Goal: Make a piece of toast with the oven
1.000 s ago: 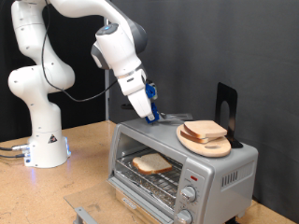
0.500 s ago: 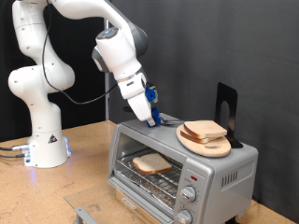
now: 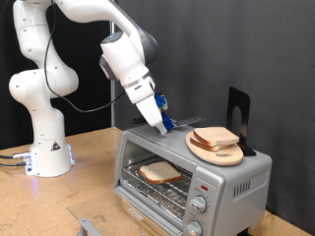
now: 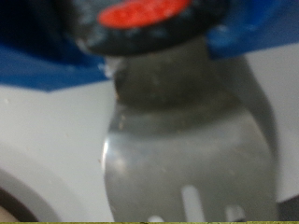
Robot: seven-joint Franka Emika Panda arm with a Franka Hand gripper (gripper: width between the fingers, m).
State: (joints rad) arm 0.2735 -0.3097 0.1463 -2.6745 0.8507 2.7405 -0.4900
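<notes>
The piece of toast lies flat on the wire rack inside the silver oven, whose front stands open. My gripper hovers over the oven's top, at its end toward the exterior view's left, open above a blue-handled metal spatula. The blade points at the round wooden board, which carries two more bread slices. Up close, the wrist view is filled by the blurred slotted spatula blade below its blue handle; no fingers show there.
A black upright stand rises behind the board on the oven. The arm's white base stands on the wooden table at the exterior view's left. Two knobs sit on the oven's front.
The gripper has shifted slightly toward the exterior view's right. The toast and bread slices have not moved.
</notes>
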